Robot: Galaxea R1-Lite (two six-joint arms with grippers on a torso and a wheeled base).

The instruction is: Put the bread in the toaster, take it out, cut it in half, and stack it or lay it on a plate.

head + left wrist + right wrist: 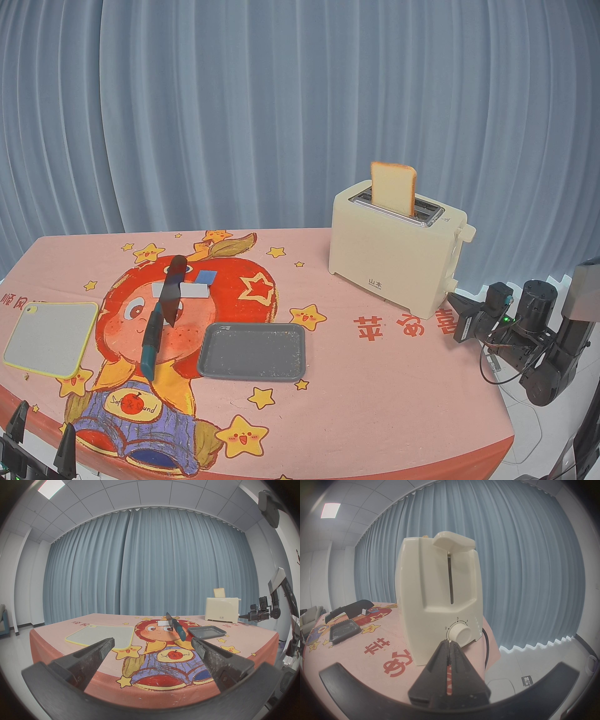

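Right claw (449, 644) sat pinched shut and empty, nose just short of the toaster (387, 256), bread (393, 187) standing tall in the slot above it, left claw (152, 642) gaping empty far off: toasting step, I'd say, next needing the bread taken out.

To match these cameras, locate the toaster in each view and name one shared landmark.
Head view: toaster at the table's far right, bread in its slot.
Left wrist view: toaster far across the table, beyond the plate.
Right wrist view: toaster close ahead, lever end facing.
Shared landmark: the plate.
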